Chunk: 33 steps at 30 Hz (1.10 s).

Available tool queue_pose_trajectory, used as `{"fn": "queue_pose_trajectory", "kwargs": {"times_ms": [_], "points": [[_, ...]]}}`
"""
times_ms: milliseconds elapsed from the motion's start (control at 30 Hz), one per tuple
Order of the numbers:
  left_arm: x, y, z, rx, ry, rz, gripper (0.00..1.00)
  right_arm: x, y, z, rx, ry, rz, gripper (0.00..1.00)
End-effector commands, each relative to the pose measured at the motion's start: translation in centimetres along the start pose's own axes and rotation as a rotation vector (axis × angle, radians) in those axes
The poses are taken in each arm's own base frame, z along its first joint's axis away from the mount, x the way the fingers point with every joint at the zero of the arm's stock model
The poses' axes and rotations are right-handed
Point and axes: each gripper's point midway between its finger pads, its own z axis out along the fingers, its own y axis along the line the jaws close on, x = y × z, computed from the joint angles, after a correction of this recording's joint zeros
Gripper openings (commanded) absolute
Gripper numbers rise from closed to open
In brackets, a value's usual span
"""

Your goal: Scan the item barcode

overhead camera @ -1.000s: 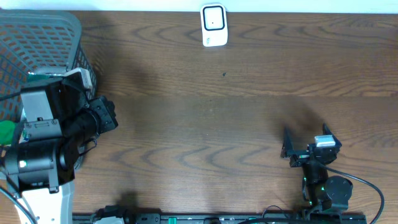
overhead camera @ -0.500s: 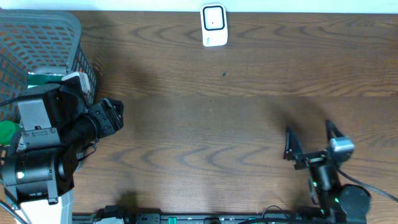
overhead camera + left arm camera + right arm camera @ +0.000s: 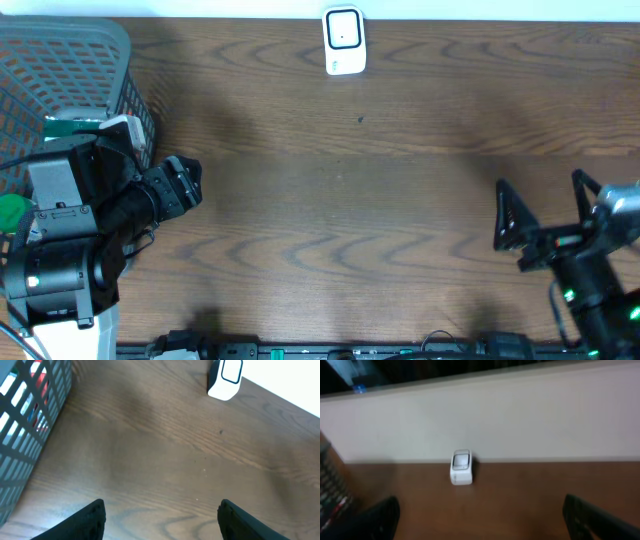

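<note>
both claws hold nothing; the left claw [image 3: 162, 519] is spread over bare counter [image 3: 165, 460] just beside the basket [image 3: 70, 60], probably because the goods to be scanned lie in there; the right claw [image 3: 543, 205], also spread wide, hangs well apart at the near right, seemingly kept out of the way; the scanner [image 3: 343, 42] stands upright at the far edge, untouched; overhead shows a green-and-white pack [image 3: 74, 124] in the basket; the left wrist gives only red and white shapes [image 3: 35, 390] through its bars; the right wrist best shows the wall [image 3: 520, 425] behind the scanner
</note>
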Motion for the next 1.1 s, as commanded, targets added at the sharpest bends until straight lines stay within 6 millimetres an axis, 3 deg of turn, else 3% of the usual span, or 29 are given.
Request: {"fn": "queue_pose_trajectory", "kwargs": {"times_ms": [0,200,400,500,600,800,933,1067], "points": [[-0.6,-0.5,-0.5,0.015,-0.028,0.064,0.73,-2.5,0.5,0.7,-0.002,0.076,0.023,0.99],[-0.9,-0.6,-0.6,0.018,-0.041,0.076,0.73,-2.8,-0.1,3.2,0.032,0.347,0.042,0.99],[-1.8,0.0,-0.5,-0.028,-0.055,0.033,0.73,-0.8,0.6,6.1,-0.037,0.616,0.148,0.99],[-2.8,-0.4,-0.8,-0.031,-0.044,0.03,0.73,1.1,-0.1,7.7,-0.024,0.727,0.187,0.99],[-4.5,-0.6,-1.5,-0.063,-0.038,0.025,0.73,3.0,-0.7,8.8,-0.011,0.818,0.219,0.99],[-9.7,-0.1,-3.2,-0.189,-0.096,0.003,0.73,5.5,-1.3,10.5,0.005,0.935,0.262,0.99],[-13.1,2.1,-4.4,-0.308,-0.185,-0.079,0.73,6.5,-0.8,11.1,0.008,0.978,0.292,0.99],[-14.6,6.3,-5.5,-0.443,-0.256,-0.22,0.73,6.9,-0.4,11.4,0.005,0.996,0.307,0.99]]}}
